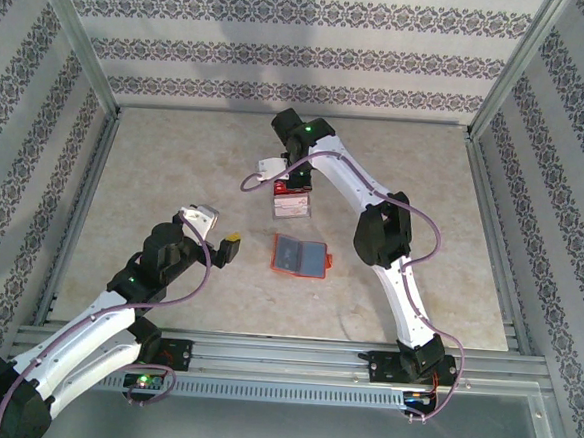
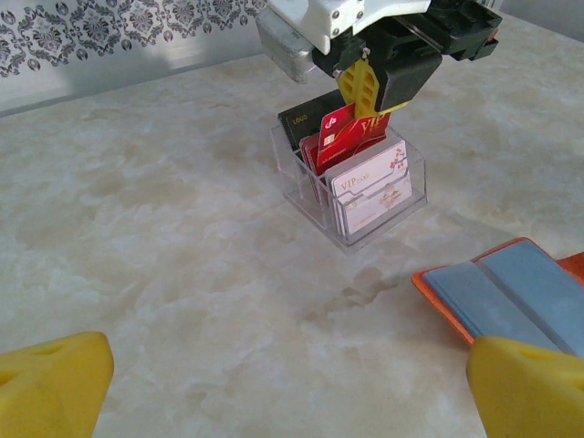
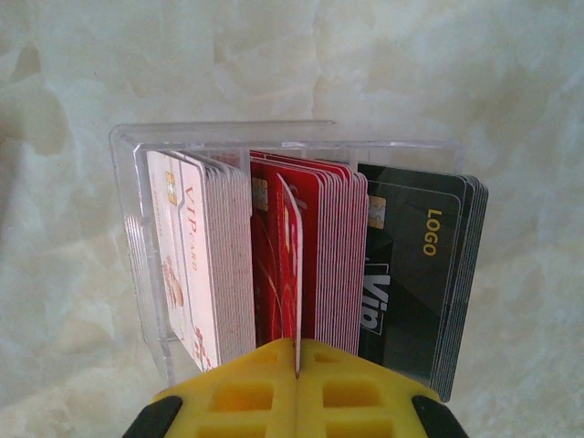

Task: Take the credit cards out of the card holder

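Right jaws: pinched one red card edge-on in the clear tray middle slot.
Left jaws: spread, just beside the open card holder.
Risk: the card could snag neighbouring cards, tipping the tray.

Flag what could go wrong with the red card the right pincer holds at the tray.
The right pincer pinches the red card by one edge; it might twist loose. It leans between the white stack and red stack, so it could land misfiled. Pushing down may shove the clear tray.
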### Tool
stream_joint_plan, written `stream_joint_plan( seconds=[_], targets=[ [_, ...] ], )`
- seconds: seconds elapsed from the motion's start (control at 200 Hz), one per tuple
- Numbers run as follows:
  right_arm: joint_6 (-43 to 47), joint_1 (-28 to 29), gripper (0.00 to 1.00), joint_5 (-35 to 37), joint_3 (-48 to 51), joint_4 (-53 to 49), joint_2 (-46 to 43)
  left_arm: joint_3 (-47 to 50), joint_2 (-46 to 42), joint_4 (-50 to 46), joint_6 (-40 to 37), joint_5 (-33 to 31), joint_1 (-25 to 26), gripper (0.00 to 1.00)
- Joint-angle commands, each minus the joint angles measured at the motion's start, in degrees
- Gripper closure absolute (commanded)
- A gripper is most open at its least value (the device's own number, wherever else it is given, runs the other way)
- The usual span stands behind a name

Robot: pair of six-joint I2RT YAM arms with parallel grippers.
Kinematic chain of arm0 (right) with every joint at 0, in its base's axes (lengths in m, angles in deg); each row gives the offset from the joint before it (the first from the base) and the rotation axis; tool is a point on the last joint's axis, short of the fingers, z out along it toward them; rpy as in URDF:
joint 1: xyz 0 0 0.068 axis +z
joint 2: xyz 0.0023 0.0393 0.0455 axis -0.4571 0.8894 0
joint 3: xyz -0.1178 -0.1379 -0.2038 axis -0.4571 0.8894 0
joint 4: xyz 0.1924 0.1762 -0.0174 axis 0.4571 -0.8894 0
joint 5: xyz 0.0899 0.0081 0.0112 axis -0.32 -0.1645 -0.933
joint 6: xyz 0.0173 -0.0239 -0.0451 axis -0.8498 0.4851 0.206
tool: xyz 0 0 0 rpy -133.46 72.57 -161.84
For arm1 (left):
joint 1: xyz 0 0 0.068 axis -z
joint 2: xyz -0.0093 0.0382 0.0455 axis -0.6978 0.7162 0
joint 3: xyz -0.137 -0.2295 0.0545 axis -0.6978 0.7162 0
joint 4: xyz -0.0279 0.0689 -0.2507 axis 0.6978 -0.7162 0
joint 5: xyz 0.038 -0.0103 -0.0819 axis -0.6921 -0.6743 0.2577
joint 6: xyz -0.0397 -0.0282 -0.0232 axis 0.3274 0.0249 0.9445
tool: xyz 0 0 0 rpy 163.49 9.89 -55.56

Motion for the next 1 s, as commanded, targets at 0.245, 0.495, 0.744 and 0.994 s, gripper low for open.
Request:
stream_joint_plan(
  seconds=[0.245,0.495,0.744,0.994],
  targets=[
    [-2.4,-0.3,0.89,3.2,-2.6,0.9,2.9,-2.0,-0.1,0.4,-0.5,0.0,0.4,0.0],
    [-2.7,-0.4,0.82,3.0,-2.5,1.1,3.0,-2.0,-0.1,0.4,-0.2,0.0,0.3,0.0],
    [-3.2,-0.3,0.78,2.4,-2.5,1.7,2.0,-2.1,-0.1,0.3,-0.2,0.0,0.3,0.01],
    [-5.7,-0.3,0.73,0.1,-2.6,1.8,-1.3,-2.3,0.2,0.2,0.6,0.0,0.3,0.0]
  ],
)
